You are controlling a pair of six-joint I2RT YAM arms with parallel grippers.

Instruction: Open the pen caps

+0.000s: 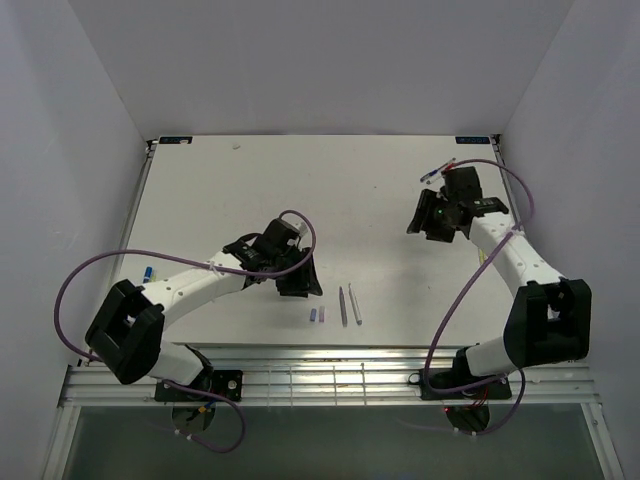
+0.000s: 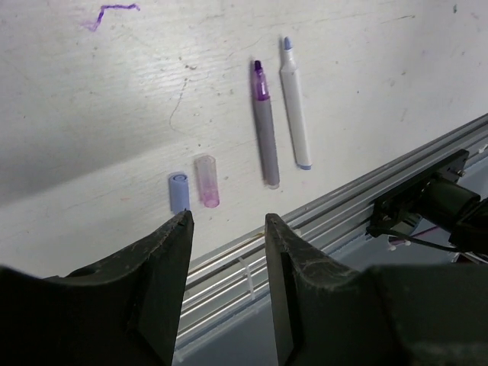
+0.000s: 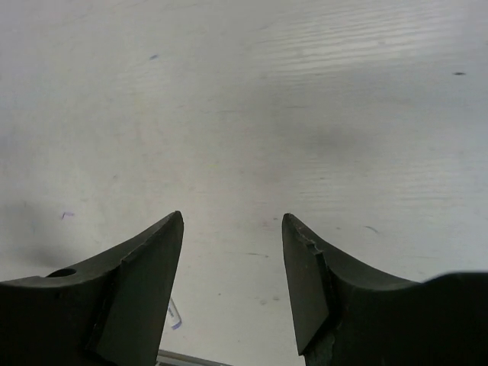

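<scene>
Counting ahead of your left gripper (image 2: 227, 221), open and holding nothing, you see two pen caps (image 2: 178, 191) just past its fingertips, two pens (image 2: 264, 126) beyond; your right gripper (image 3: 232, 221) is open too.

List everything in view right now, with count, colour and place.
Pens: 2, grey pen with purple tip, white pen with blue tip, side by side near the front edge.
Caps: 2, blue cap and purple cap, off, lying left of those pens.
Far pens: count unclear, far right corner.
Table: 1, white, purple scribble on it.
Left claw: open, empty, near the caps.
Right claw: open, empty, over bare table.
</scene>
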